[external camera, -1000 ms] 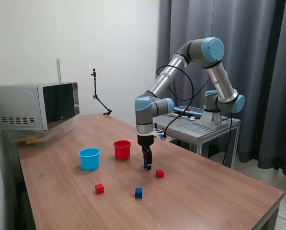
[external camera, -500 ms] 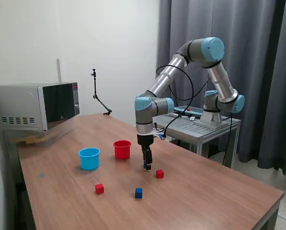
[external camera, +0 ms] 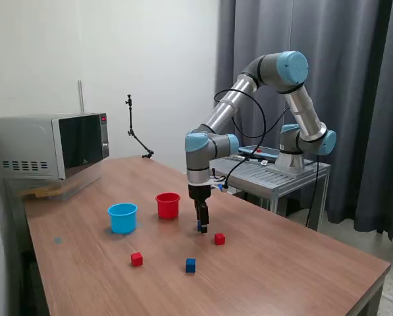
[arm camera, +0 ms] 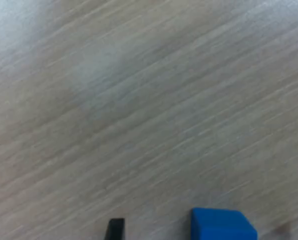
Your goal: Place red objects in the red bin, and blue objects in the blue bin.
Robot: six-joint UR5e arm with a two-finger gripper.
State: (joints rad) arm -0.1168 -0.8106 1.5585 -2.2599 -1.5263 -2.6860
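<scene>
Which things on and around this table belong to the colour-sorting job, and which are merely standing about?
Belong to the job:
- red cubes
- blue cube at the claw, loose blue cube
- red cup
- light blue cup
- claw

Merely standing about:
- microwave
- black stand
- metal cart
- grey curtain

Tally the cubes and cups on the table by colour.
Red cubes: 2, one and another
Blue cubes: 2, one loose, one at the tool tips
Red cup: 1
Light blue cup: 1
Total: 6
</scene>
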